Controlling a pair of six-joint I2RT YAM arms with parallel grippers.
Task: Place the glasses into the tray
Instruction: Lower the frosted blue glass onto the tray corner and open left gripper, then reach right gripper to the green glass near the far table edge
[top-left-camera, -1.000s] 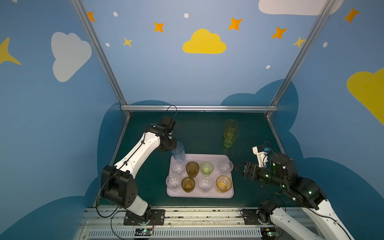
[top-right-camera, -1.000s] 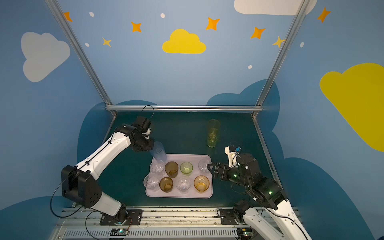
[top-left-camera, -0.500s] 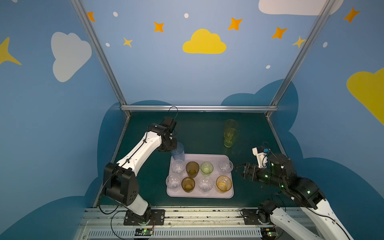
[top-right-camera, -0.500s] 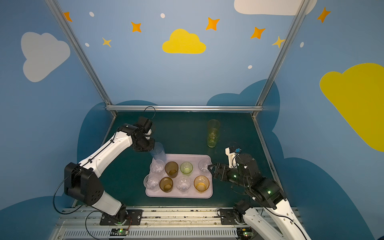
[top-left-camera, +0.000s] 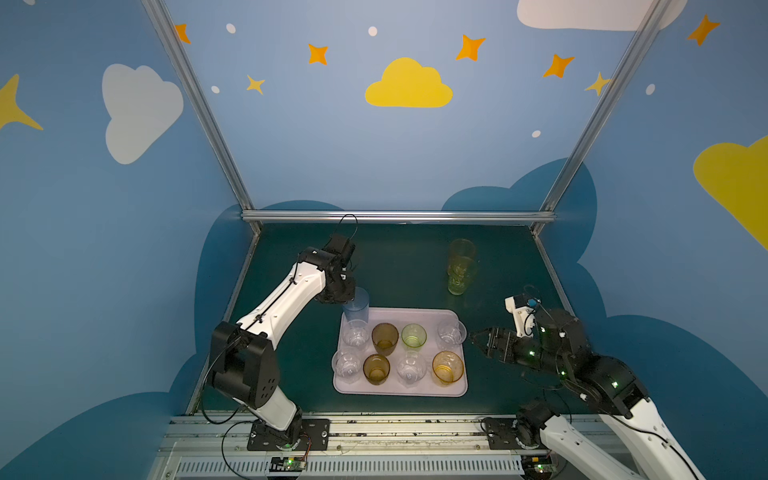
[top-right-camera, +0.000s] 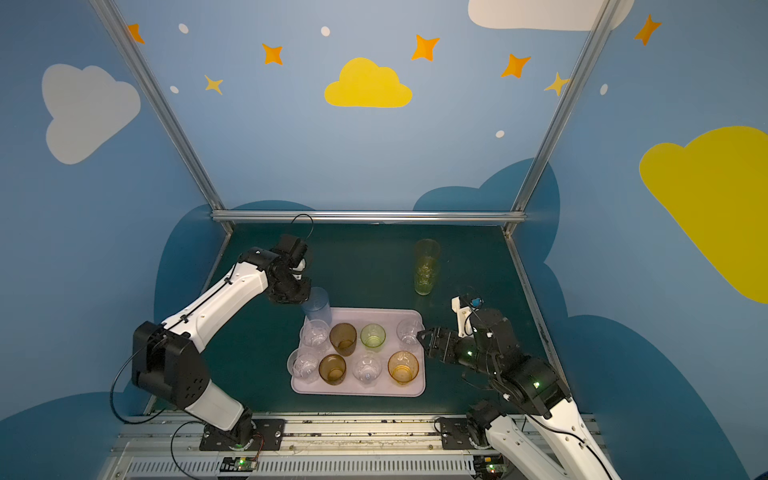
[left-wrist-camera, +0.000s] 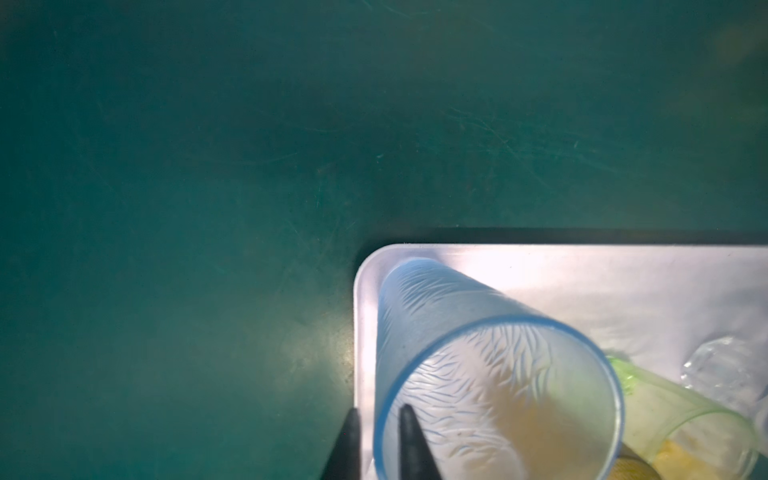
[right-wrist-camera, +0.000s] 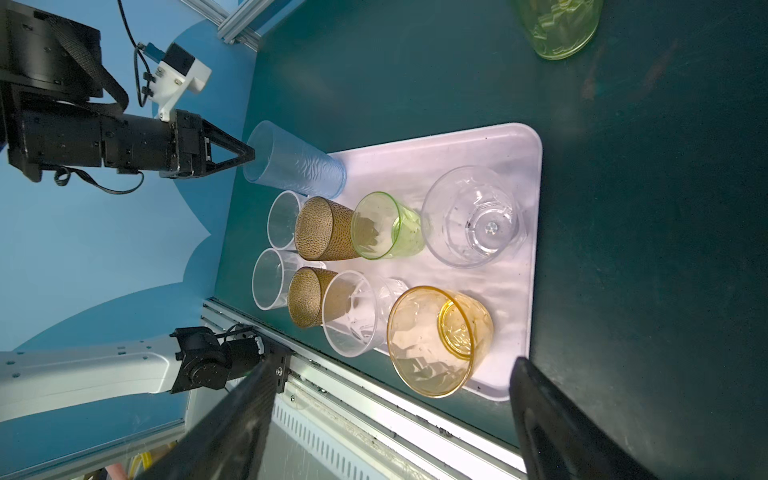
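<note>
- Right gripper (top-left-camera: 478, 338): you have it hanging low just beside the right edge of the tray (top-left-camera: 399, 391), jaws spread wide and holding nothing. It is close to the clear glass (top-left-camera: 451, 332) in that corner. A careless swing towards the far side could clip that glass.
- Tray, near to far: two rows of four short glasses, all standing inside the rim, with the orange glass (top-left-camera: 447, 366) at the near right. They are packed close, so one knocked glass would likely take its neighbours with it.
- Blue glass (top-left-camera: 356, 305): it stands in the far left corner of the tray, just beside the rim. I cannot confirm from these views that its base sits flat. If it rests on the raised edge, expect it to rock.
- Left gripper (right-wrist-camera: 248, 157): one finger is inside the blue glass and one outside, straddling its lip. A sliver of gap shows on each side, so I judge the jaws slightly parted rather than pinching.
- Main risk: if you pull away sideways, the inner finger would hook the lip and tip this tall glass. Lift straight up first.
- Tall pair (top-left-camera: 460, 266): it stands on the table (top-left-camera: 395, 257), well apart from the tray at the far right. It looks like two yellowish glasses nested, which could separate when gripped.
</note>
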